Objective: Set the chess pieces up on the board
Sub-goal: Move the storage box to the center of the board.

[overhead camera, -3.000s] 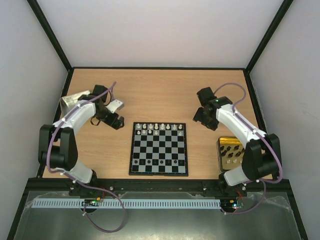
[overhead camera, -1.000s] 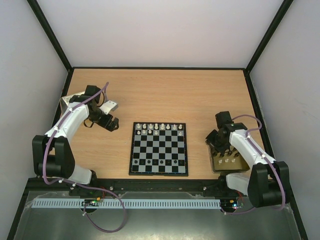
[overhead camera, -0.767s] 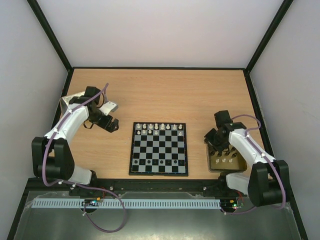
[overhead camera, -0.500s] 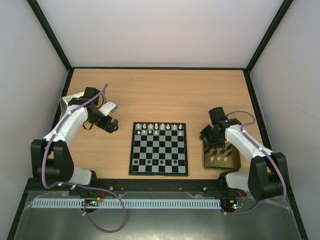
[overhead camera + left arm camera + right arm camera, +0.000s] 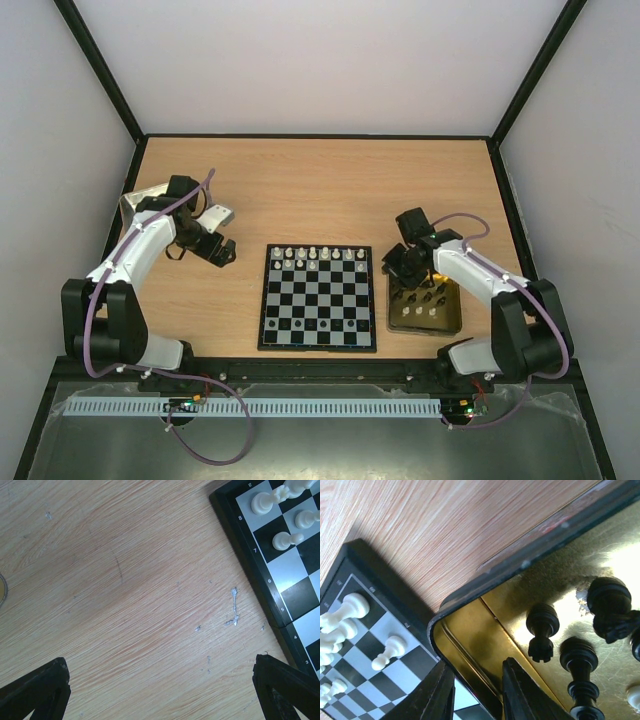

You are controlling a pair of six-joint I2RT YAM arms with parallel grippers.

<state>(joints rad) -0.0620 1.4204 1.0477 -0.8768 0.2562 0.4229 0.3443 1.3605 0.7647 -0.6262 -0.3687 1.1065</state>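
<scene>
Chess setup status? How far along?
Done: several white pieces stand on the far two rows of the board. In hand: the right gripper pinches the wall of the gold tin beside the board; the left gripper is open over bare table. Left: black pieces and a few white ones sit in the tin, unplaced.

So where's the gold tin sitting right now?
Top view: the gold tin lies just right of the chessboard, the right gripper clamping its far-left corner.
</scene>
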